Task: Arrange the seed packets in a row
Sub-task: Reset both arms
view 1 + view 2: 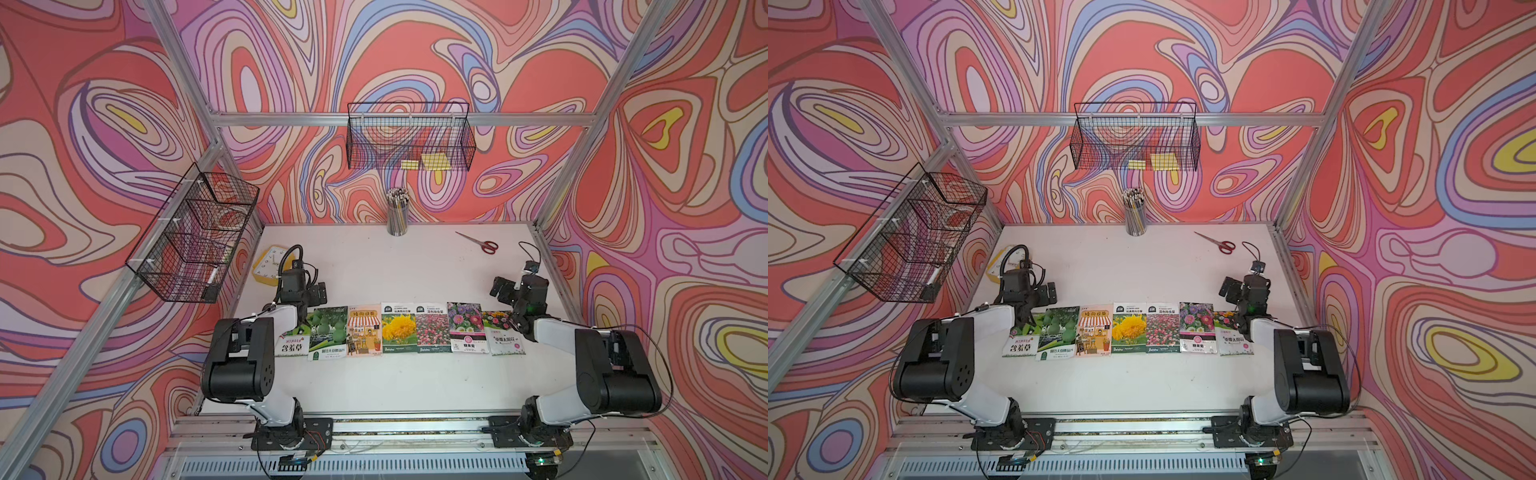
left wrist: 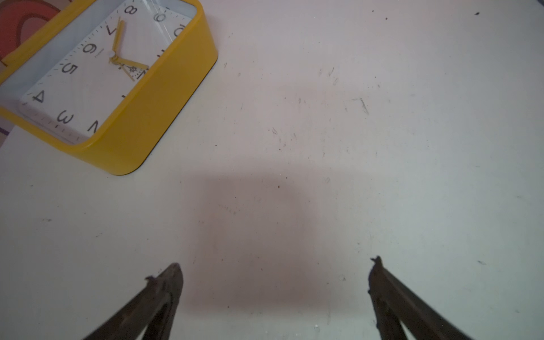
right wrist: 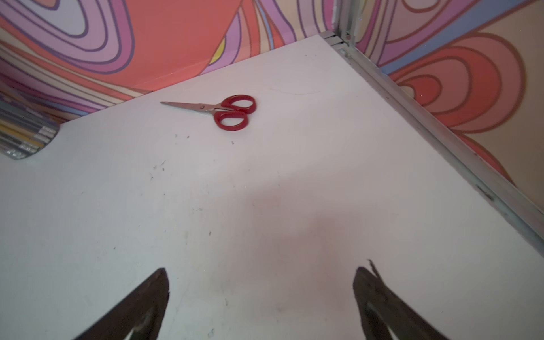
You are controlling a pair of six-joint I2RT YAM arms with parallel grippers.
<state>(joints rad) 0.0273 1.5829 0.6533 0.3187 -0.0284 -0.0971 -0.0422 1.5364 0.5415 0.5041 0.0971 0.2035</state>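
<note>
Seven seed packets (image 1: 399,330) lie flat in one line across the near half of the white table (image 1: 374,270), side by side, and a few edges overlap. Reading from the left arm's end, we have the leaf packet (image 1: 293,343), partly tucked under that arm. Then come the gourd packet (image 1: 328,332), the shopfront packet (image 1: 364,332), the yellow-bloom packet (image 1: 399,328) and the pink-flower packet (image 1: 432,332). The purple-flower packet (image 1: 467,328) follows, and last is the mixed-flower packet (image 1: 505,338), its far corner hidden by the right arm.

Now the left gripper (image 2: 276,262): its jaws are spread wide with nothing between them, over bare tabletop just behind the row's left end. The yellow clock (image 2: 147,117) lies face up near it, toward the left wall.

Over to the right gripper (image 3: 262,269), and it is the same story: jaws wide apart, empty, above bare table behind the row's right end. Red-handled scissors (image 3: 232,113) lie well beyond it, toward the far right corner. A pencil cup (image 1: 397,216) stands at the back edge, about mid-table.
</note>
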